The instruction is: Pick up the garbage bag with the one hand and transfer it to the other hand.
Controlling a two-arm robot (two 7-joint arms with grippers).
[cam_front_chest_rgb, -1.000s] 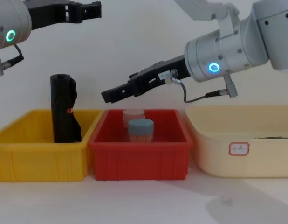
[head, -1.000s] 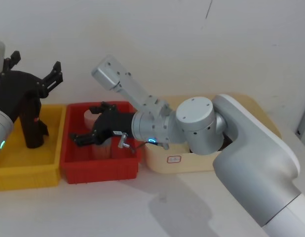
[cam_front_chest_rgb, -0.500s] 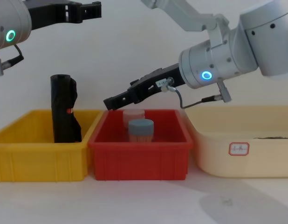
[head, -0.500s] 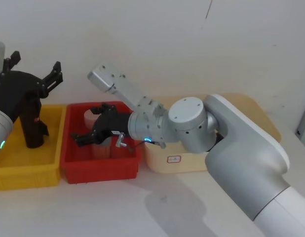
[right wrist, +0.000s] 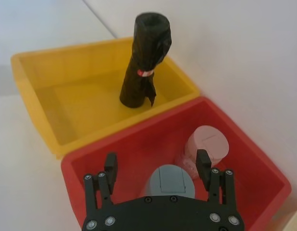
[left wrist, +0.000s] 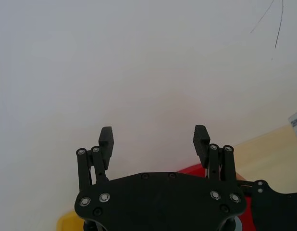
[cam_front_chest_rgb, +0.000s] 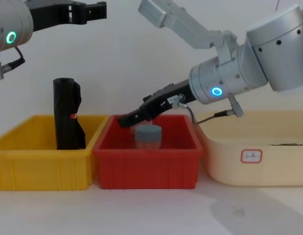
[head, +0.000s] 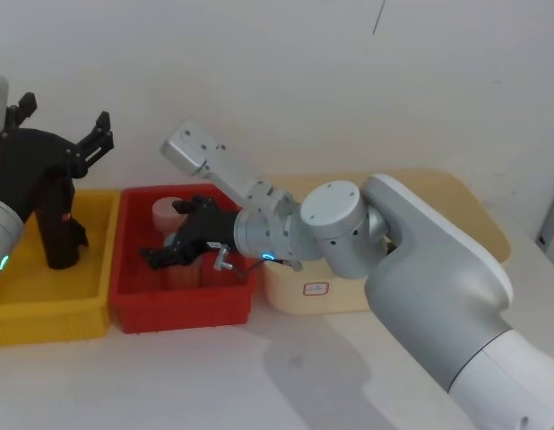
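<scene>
The garbage bag, a black roll with a small red-orange mark (head: 58, 231) (cam_front_chest_rgb: 67, 113) (right wrist: 144, 60), stands upright in the yellow bin (head: 44, 309) (cam_front_chest_rgb: 38, 166). My left gripper (head: 64, 115) (cam_front_chest_rgb: 95, 7) (left wrist: 153, 139), on the green-ringed arm, hangs open high above that bin, nothing between its fingers. My right gripper (head: 165, 233) (cam_front_chest_rgb: 126, 120) (right wrist: 156, 160), on the blue-ringed arm, is open and low over the red bin (head: 183, 309) (cam_front_chest_rgb: 146, 169), just above the jars and apart from the roll.
The red bin holds a grey-lidded jar (cam_front_chest_rgb: 148, 135) (right wrist: 168, 179) and a pink-lidded jar (right wrist: 207, 143) (head: 167, 211). A cream tub (cam_front_chest_rgb: 254, 161) (head: 326, 291) with a small label stands to the right. A white wall rises close behind the bins.
My right gripper has dipped down from above the red bin's rim level to just over the jars. The left gripper and the black roll have not moved.
</scene>
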